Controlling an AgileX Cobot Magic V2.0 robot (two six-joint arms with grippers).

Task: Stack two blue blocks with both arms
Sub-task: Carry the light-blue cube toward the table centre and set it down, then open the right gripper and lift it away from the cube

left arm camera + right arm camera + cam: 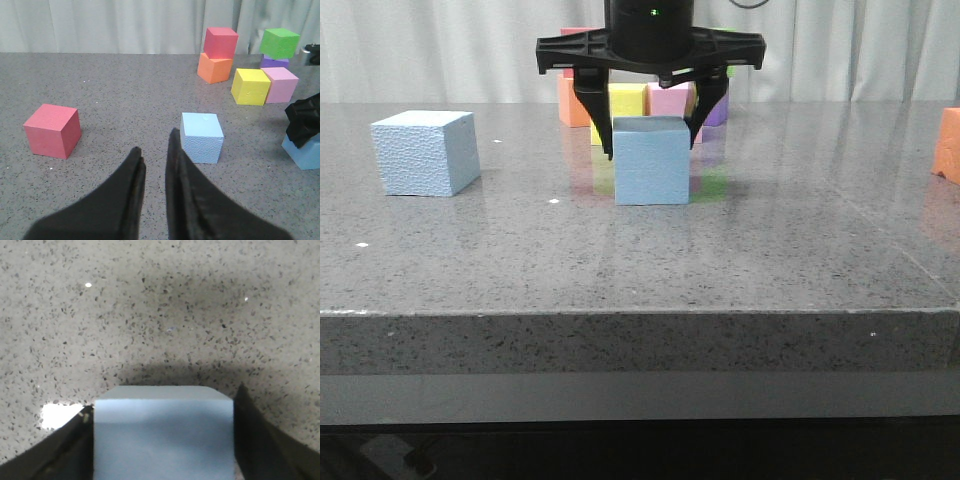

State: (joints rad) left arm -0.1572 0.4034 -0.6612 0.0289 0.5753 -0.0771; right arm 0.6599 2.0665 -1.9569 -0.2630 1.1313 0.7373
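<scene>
Front view: right tool [651, 140] straddles smooth blue block [651, 160], on table [620, 260].

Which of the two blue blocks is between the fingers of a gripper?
The smooth blue block at the table's centre: the right gripper straddles it. The rough-textured blue block stands alone, far left.

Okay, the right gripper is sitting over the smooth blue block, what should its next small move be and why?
Probably finish opening the right gripper and back it off the smooth blue block. Its fingers flank the block on both sides with the block centred between them, and the block rests on the table. The textured blue block sits apart to the left.
</scene>
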